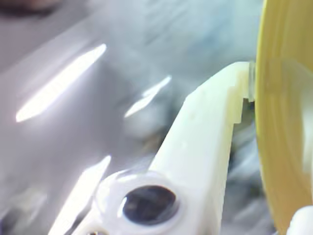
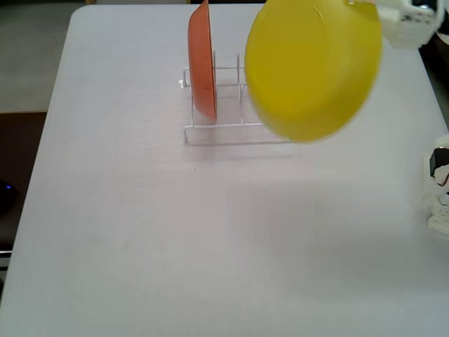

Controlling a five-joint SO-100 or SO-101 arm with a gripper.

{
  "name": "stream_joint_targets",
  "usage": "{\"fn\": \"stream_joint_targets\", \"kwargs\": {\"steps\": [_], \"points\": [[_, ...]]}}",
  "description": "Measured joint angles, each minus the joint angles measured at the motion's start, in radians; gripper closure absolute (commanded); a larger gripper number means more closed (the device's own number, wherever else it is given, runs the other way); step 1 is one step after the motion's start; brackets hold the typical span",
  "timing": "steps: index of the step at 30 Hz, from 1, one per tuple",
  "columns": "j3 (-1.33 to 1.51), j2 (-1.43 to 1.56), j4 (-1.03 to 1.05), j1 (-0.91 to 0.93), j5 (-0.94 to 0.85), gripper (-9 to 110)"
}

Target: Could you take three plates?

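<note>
Hanging in the air above the white rack (image 2: pixel 224 130), the yellow plate (image 2: pixel 312 67) is pinched at its rim by the jaws; orange-red plate (image 2: pixel 202 60) stands upright in the rack on the surface (image 2: pixel 140 232).

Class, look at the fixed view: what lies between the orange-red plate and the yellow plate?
In the fixed view, only empty slots of the white wire rack lie between the orange-red plate and the yellow plate.

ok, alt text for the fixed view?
A yellow plate hangs in the air, gripped at its upper rim by the white gripper at top right. Behind it, an orange plate stands on edge in a white wire rack on a pale table.
</note>
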Motion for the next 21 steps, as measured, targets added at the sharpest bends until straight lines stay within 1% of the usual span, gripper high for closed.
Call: {"fn": "stream_joint_targets", "kwargs": {"steps": [5, 10, 14, 16, 21], "points": [[0.075, 0.005, -0.199, -0.183, 0.025, 102], [0.083, -0.097, -0.446, -0.322, -0.009, 102], [0.077, -0.233, -0.635, -0.333, -0.025, 102], [0.069, -0.288, -0.690, -0.327, -0.035, 102], [-0.017, -0.489, -0.851, -0.273, 0.014, 102]]}}
